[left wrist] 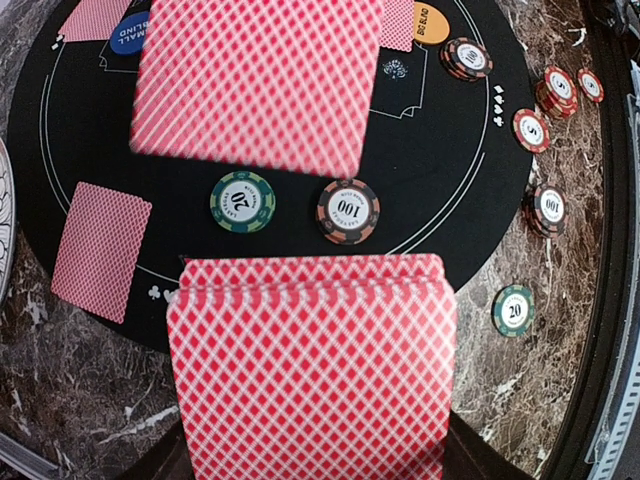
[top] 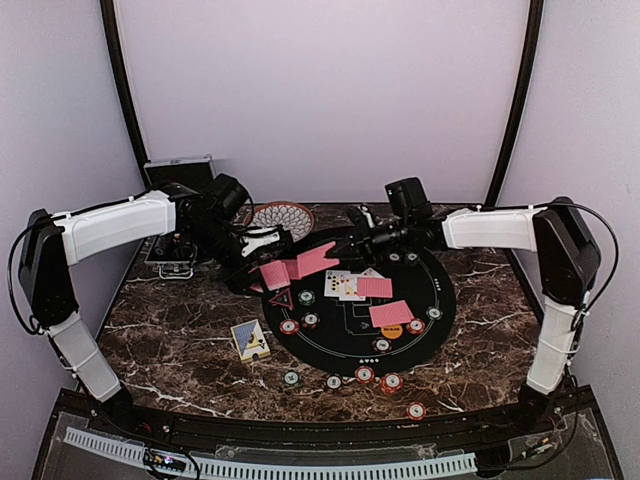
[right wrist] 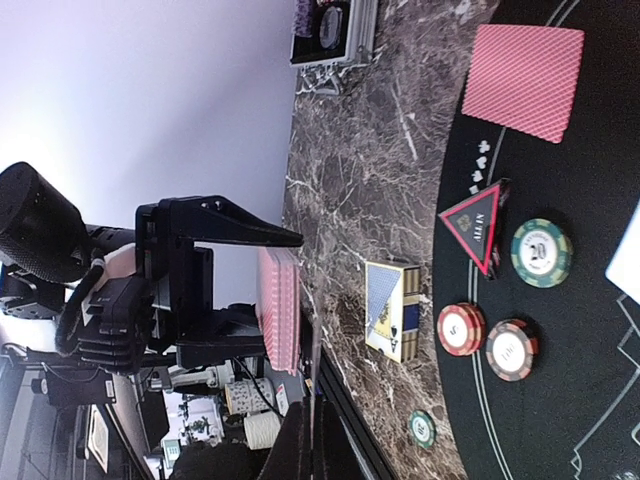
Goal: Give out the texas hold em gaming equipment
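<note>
Top external view: both arms reach in over the far part of a dark marble counter (top: 180,340) and meet above the left rim of a round black mat (top: 445,300). The left arm's jaws are closed on a deck (left wrist: 310,360) of red-backed cards, held off the mat with the backs facing the left wrist camera. The right arm's jaws are pinched tight on a single card (top: 318,258), which sits tilted just beside the deck's far edge. In the left wrist view this card looks blurred above the deck. From the right wrist it shows only as a thin edge.

On the mat a face-down card (left wrist: 100,250) lies by the left edge. Two more face-down cards (top: 390,313) lie toward the middle, along with a few face-up cards (top: 340,285). A green chip (left wrist: 242,200) marked 20 and a dark chip (left wrist: 348,211) marked 100 lie side by side beneath the held cards, with a red triangle marker (right wrist: 476,222) near them. A blue button (left wrist: 130,30) and an orange button (left wrist: 432,22) rest further in on the mat. More chips (top: 365,375) are strung along the counter by the mat's near rim. A blue and yellow card box (top: 250,340) lies on the counter left of the mat. A patterned bowl (top: 282,217) and a silver-edged case (top: 180,172) stand at the far left.
</note>
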Tool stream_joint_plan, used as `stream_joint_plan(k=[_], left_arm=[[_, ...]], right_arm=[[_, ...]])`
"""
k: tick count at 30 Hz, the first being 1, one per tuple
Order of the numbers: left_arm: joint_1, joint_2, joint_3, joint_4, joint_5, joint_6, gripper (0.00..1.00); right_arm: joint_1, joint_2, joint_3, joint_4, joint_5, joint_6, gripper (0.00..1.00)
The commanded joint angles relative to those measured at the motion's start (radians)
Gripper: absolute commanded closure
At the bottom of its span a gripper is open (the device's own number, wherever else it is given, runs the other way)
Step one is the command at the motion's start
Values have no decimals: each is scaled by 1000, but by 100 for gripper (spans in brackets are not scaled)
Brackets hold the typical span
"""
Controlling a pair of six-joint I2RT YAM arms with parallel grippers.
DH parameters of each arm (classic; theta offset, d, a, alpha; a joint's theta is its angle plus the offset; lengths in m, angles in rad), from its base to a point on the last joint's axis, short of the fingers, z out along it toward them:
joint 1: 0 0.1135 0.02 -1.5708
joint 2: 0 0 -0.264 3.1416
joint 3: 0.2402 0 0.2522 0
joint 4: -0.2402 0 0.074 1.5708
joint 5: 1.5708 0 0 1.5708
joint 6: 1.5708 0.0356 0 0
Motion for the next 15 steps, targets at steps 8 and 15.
stream_joint_plan(k=[8, 15], left_arm=[[48, -41, -33, -7, -14, -4, 100], [62, -64, -68, -3, -28, -10, 100]], right_arm=[[-240, -111, -182, -210, 126, -249, 100], [-280, -50, -163, -312, 244, -357, 100]])
